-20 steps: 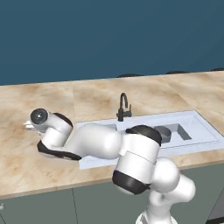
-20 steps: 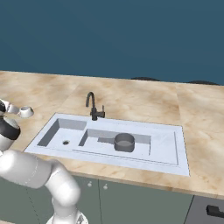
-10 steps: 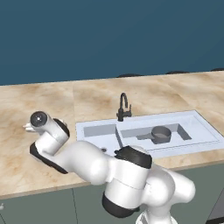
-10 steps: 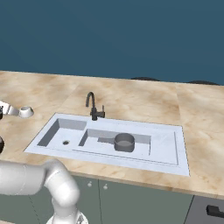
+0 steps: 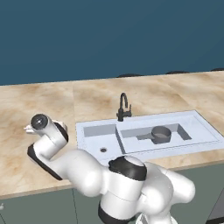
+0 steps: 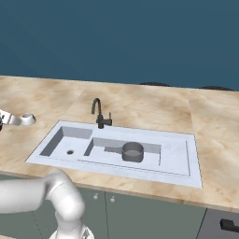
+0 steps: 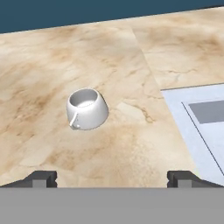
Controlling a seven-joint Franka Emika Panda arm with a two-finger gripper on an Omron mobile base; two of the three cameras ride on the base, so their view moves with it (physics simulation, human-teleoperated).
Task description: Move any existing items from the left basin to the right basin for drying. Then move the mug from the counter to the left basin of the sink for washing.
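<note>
The white mug (image 7: 86,108) stands upright on the beige counter (image 7: 131,57), left of the sink (image 7: 192,127). In the hand view my gripper (image 7: 113,178) is open, its fingertips (image 7: 41,178) set wide apart and short of the mug, touching nothing. The right base view has the mug (image 6: 28,119) beside my hand at the left edge. The dark grey pan (image 6: 133,151) lies in the wider right basin (image 6: 175,154); it shows in the left base view too, pan (image 5: 161,134). The squarish left basin (image 6: 58,140) holds only its drain hole.
A black curved faucet (image 6: 98,114) rises at the sink's back rim between the basins. My arm's bulky elbow and forearm (image 5: 87,175) hang over the counter's front edge left of the sink. Open counter lies around the mug.
My elbow and forearm have swung lower and toward the front, and the hand has dipped slightly near the mug. Mug, pan and sink have not moved.
</note>
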